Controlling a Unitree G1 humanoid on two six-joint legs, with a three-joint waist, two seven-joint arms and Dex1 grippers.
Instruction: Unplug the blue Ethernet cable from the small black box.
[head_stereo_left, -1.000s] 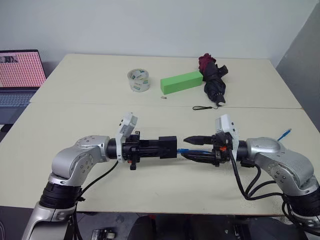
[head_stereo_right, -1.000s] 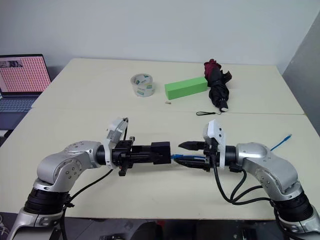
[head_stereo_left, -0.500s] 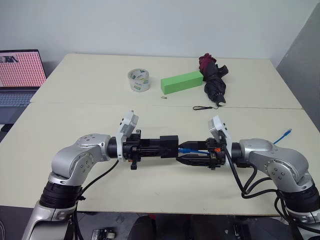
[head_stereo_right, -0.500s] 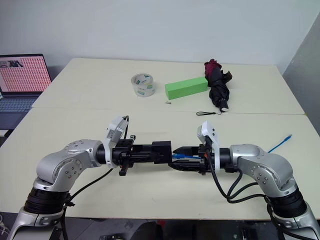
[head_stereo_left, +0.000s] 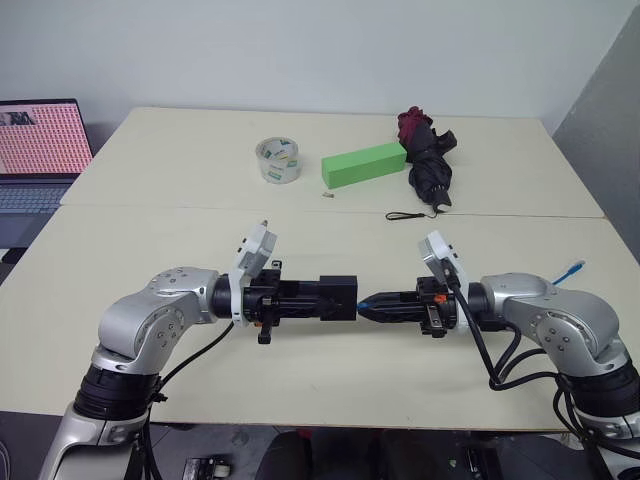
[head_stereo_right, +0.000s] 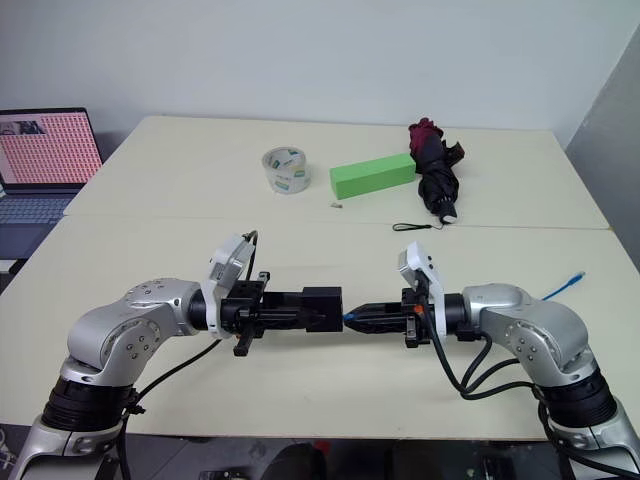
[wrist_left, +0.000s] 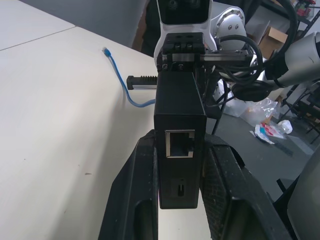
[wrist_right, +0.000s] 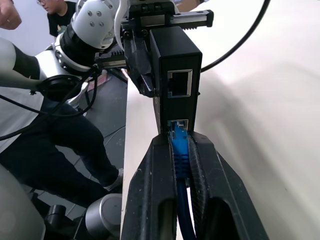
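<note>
The left gripper (head_stereo_left: 335, 298) clamps the small black box (head_stereo_left: 338, 297) in mid-air over the near half of the table (head_stereo_left: 150, 215), box pointing right. The right gripper (head_stereo_left: 368, 303) is clenched on the blue Ethernet cable (wrist_right: 180, 150) right at its plug, which still sits in the box's lower port. Box, plug and both grippers lie on one left-right line, so the pull should go straight right along it; the cable's free end (head_stereo_left: 572, 267) trails far right.

We note a roll of clear tape (head_stereo_left: 277, 160) standing on the far half of the counter (head_stereo_left: 180, 150). Just beside it lies a green block (head_stereo_left: 363, 164), with a folded black umbrella (head_stereo_left: 430, 165) at its far end. An open laptop (head_stereo_left: 38, 150) sits off the counter's left edge.
</note>
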